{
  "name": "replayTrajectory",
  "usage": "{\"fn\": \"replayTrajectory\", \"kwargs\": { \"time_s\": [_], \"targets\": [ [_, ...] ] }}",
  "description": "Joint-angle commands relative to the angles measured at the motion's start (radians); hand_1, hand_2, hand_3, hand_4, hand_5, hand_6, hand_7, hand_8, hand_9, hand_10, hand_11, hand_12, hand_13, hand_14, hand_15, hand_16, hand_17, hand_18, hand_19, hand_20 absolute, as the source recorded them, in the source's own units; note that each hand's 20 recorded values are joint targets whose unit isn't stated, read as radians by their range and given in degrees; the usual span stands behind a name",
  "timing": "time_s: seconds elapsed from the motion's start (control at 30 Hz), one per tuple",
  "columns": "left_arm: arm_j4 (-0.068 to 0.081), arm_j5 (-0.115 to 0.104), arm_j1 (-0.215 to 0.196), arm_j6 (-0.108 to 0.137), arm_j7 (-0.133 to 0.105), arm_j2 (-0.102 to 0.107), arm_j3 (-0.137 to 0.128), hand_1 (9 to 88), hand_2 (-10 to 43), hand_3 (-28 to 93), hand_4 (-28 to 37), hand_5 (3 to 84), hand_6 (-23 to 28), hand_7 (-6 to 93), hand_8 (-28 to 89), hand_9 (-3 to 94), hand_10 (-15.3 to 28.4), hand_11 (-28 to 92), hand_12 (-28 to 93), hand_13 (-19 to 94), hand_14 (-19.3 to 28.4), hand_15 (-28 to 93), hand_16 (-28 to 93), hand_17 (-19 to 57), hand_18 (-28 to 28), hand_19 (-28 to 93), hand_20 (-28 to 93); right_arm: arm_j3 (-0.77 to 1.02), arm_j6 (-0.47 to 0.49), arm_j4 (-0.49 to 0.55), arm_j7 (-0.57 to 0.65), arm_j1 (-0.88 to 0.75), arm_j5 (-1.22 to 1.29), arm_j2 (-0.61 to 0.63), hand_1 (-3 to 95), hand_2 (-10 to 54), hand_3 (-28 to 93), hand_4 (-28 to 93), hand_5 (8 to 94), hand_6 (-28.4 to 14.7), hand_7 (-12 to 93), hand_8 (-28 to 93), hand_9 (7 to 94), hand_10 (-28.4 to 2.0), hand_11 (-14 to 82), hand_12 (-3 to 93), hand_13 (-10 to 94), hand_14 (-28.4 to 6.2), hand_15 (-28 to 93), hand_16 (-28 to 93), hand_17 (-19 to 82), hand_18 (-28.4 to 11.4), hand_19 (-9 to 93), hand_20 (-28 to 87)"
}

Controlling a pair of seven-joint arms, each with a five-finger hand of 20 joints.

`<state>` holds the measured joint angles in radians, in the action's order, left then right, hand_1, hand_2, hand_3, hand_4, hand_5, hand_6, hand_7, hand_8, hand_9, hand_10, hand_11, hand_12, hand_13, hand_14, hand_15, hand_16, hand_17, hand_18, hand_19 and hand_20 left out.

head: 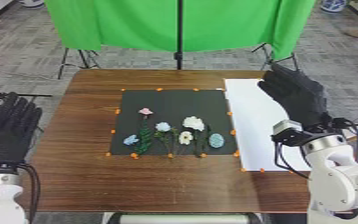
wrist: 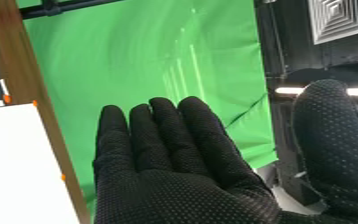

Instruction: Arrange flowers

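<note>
Flowers (head: 193, 123) in white, pink and pale blue, green-stemmed.

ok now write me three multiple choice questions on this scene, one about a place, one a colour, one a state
1. In the head view, where is the white sheet relative to the dark mat?
a) to its left
b) to its right
c) between it and the robot

2. What colour is the flower head nearest the mat's far edge?
a) pink
b) yellow
c) purple

3. How are the right robot hand's fingers?
a) curled into a fist
b) pinching a stem
c) straight

1 b: the sheet lies along the mat's right side.
2 a: its petals are pink.
3 c: they extend straight, holding nothing.
</note>
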<state>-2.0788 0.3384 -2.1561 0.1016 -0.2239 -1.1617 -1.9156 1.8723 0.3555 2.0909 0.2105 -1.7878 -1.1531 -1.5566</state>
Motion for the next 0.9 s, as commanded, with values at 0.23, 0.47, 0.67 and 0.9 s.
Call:
{"fn": "replayTrajectory", "kwargs": {
  "time_s": [0.23,0.47,0.67,0.9],
  "targets": [
    [0.025,0.023,0.038,-0.015,0.041,0.005,0.012,27.6,14.2,73,-28.3,36.1,8.6,2.7,-8,36.6,14.3,11,8,29,13.1,18,-6,3.6,9.0,17,9,-0.017,0.063,0.024,0.010,-0.005,-0.004,0.000,15.3,5.8,77,-27,37.7,-8.8,6,-10,33.3,-16.9,3.4,6.5,23,-11.8,7,2,17,-11.7,16,17],
    [0.025,0.020,0.036,-0.015,0.033,0.005,0.017,27.5,13.8,73,-28.3,37.5,6.8,3.4,-8,36.3,12.2,10,9,27,14.5,20,-4,0.3,11.6,18,10,-0.023,0.110,0.032,-0.009,0.004,-0.033,0.001,13.1,6.1,76,-26,39.1,-6.0,8,-10,36.2,-16.9,3.2,9.0,25,-15.6,8,8,14,-15.6,18,16],
    [0.014,0.017,0.026,-0.011,0.039,-0.005,0.017,27.4,13.8,73,-28.3,37.3,6.9,3.5,-9,36.6,12.1,10,8,29,12.0,17,-5,1.4,9.4,16,10,-0.026,0.091,0.036,0.008,-0.008,-0.015,0.001,12.1,5.8,76,-26,39.0,-6.6,7,-10,36.1,-17.3,3.0,9.7,26,-15.7,7,10,13,-16.2,19,16],
    [0.009,0.018,0.027,-0.017,0.040,-0.007,0.026,27.1,13.5,73,-28.3,37.1,7.1,3.5,-8,35.5,12.5,10,8,29,12.2,17,-5,1.5,9.2,16,10,-0.028,0.079,0.040,0.021,-0.017,-0.005,0.003,12.1,5.6,76,-26,38.9,-7.1,7,-9,35.9,-17.6,2.8,10.1,26,-15.9,7,11,13,-16.3,19,16]
  ]
}}
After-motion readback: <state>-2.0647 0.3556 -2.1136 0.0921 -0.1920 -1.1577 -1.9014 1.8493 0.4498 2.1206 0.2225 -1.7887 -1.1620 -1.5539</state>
